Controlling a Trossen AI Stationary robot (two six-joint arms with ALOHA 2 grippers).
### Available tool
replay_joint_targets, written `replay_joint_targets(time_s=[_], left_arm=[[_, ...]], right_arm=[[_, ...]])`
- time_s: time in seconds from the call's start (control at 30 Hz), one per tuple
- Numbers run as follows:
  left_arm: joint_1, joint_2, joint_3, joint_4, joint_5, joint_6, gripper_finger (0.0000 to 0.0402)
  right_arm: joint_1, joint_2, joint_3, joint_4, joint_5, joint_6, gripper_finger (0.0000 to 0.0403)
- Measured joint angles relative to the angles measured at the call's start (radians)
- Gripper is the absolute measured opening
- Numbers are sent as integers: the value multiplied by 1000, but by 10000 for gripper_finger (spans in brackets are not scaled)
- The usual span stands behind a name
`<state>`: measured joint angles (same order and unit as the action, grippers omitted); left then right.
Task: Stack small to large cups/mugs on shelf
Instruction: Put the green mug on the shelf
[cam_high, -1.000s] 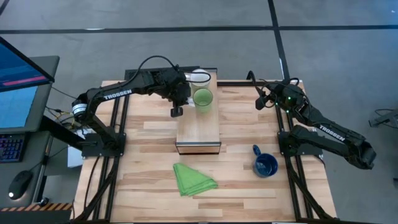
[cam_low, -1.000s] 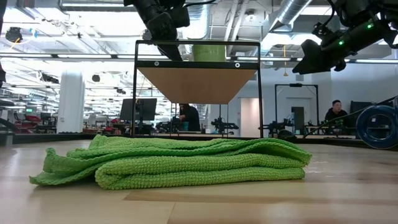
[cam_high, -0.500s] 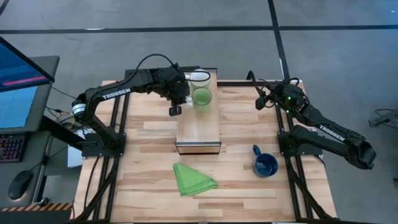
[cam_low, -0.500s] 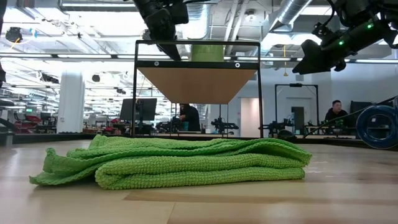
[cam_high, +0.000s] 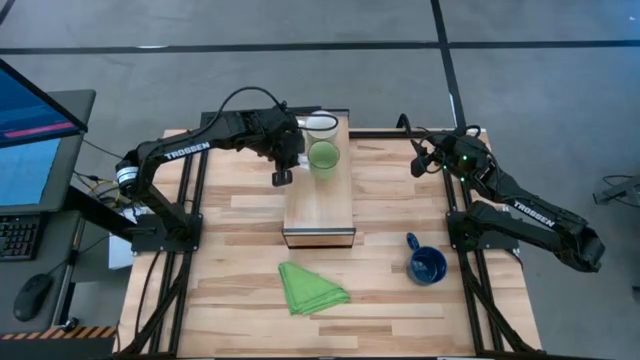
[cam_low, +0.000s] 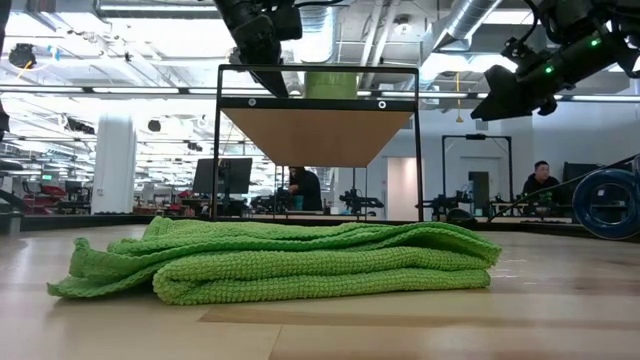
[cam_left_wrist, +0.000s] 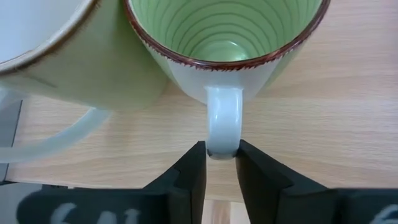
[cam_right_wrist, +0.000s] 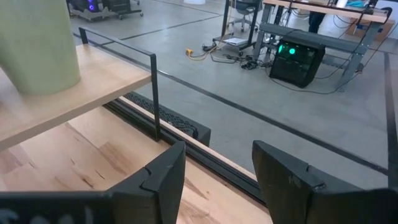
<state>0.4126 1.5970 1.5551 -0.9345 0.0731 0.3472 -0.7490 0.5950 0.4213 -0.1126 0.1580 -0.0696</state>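
Note:
The shelf (cam_high: 320, 200) stands mid-table, lengthwise. On its far end stand the small white mug (cam_high: 321, 125) and, touching it on the near side, the light green mug (cam_high: 326, 157), both upright. In the left wrist view the green mug (cam_left_wrist: 224, 31) points its white handle at my left gripper (cam_left_wrist: 221, 165), which is shut on it. The dark blue mug (cam_high: 427, 265) stands on the tabletop at the near right. My right gripper (cam_high: 420, 160) hangs open and empty above the table's far right. My left gripper pinches the outer bend of the green mug's white handle (cam_left_wrist: 222, 138) between its two fingertips (cam_left_wrist: 194, 163). The fingers come from the table's left, slanting down. The mug stands upright on the shelf top, its side against the white mug (cam_left_wrist: 68, 56).
A folded green cloth (cam_high: 312, 288) lies on the tabletop in front of the shelf's near end. The near half of the shelf top (cam_high: 320, 215) is bare wood. A monitor and keyboard stand off the table's left side.
My left gripper has hardly moved, still shut on the green mug's handle. The green mug has hardly moved on the shelf top.

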Motion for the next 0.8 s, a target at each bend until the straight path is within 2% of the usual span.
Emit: replay_joint_targets(time_s=[0.8], left_arm=[[0, 0, 1, -3, -8, -31, 88]], right_arm=[[0, 0, 0, 0, 0, 0, 210]])
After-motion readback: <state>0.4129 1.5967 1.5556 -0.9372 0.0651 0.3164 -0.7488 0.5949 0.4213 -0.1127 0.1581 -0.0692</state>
